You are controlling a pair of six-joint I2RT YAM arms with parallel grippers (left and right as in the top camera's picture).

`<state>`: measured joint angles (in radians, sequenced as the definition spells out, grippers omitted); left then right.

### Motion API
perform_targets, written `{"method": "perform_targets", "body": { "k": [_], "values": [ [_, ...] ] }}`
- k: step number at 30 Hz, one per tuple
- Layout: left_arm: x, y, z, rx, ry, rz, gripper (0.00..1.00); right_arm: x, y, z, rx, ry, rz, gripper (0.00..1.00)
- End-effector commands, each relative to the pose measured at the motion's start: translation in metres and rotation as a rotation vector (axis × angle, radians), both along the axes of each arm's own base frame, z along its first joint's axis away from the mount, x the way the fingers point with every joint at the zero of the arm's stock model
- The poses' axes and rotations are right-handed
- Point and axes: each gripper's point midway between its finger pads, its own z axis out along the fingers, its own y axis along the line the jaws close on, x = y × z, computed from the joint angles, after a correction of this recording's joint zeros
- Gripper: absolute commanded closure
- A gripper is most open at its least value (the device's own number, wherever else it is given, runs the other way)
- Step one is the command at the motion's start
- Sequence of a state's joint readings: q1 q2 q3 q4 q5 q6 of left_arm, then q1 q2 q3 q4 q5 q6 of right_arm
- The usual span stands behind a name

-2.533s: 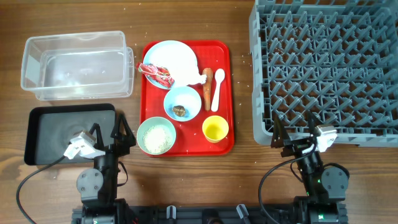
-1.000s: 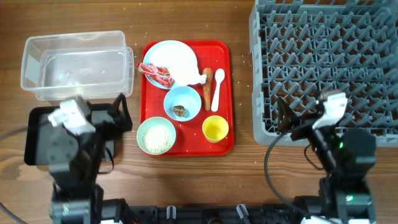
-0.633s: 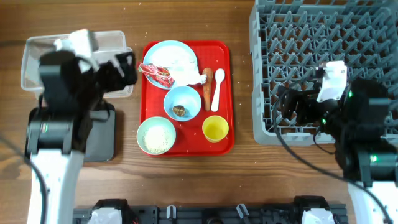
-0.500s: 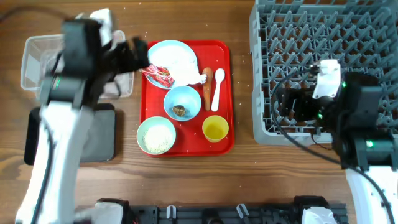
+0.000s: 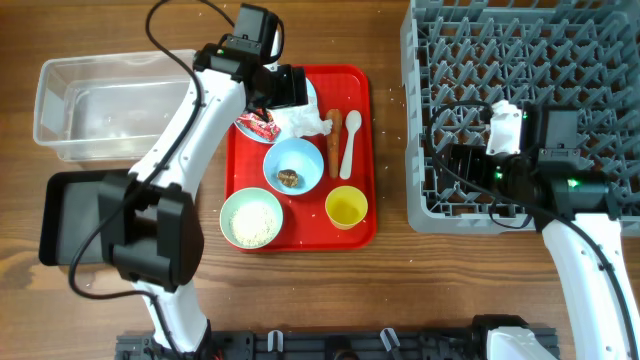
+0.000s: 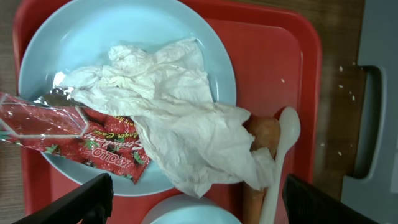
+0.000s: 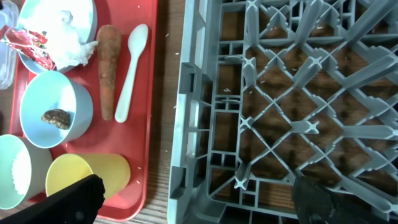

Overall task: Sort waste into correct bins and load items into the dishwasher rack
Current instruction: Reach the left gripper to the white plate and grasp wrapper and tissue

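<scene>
Up from the black tray [image 5: 65,215], left pincer [image 6: 198,202] hangs wide open, empty, over the crumpled napkin [image 6: 180,118] (on the blue plate [image 6: 93,37]); right pincer [image 7: 193,202] likewise spread, empty.

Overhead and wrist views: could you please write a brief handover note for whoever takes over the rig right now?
Left gripper open, empty, above the napkin and wrapper on the plate.
Right gripper open, empty, over the rack's edge nearest the red tray.
On the red tray too: carrot stick, spoon, bowl with brown lump, rice bowl, yellow cup.
Clear tub and rack look empty; black tray partly hidden.
Done: nothing. Left: bin all waste, rack the dishes.
</scene>
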<state>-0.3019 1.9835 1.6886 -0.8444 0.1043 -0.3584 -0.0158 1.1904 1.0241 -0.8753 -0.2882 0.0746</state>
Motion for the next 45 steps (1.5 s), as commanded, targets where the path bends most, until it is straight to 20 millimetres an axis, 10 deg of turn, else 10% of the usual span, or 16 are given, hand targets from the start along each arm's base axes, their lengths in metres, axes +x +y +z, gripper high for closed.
{"method": "perform_targets", "body": {
  "k": [1,17,31,39,45],
  "values": [
    [0.019,0.02,-0.016,0.009,0.008,0.306,0.16,0.004,0.004,0.004,0.017,-0.002,0.004,0.0],
    [0.03,0.027,-0.098,0.075,0.092,0.416,0.01,0.005,0.004,0.004,0.017,-0.002,0.004,0.0],
    [0.017,0.017,-0.138,0.113,0.163,0.388,0.92,0.005,0.004,0.004,0.017,-0.003,0.004,0.0],
    [0.026,0.018,-0.115,0.087,0.117,0.395,0.96,0.005,0.004,0.004,0.016,-0.003,0.003,0.0],
    [0.045,0.025,-0.019,0.002,-0.03,0.409,0.96,0.005,0.003,0.004,0.013,-0.005,0.002,0.0]
  ]
}}
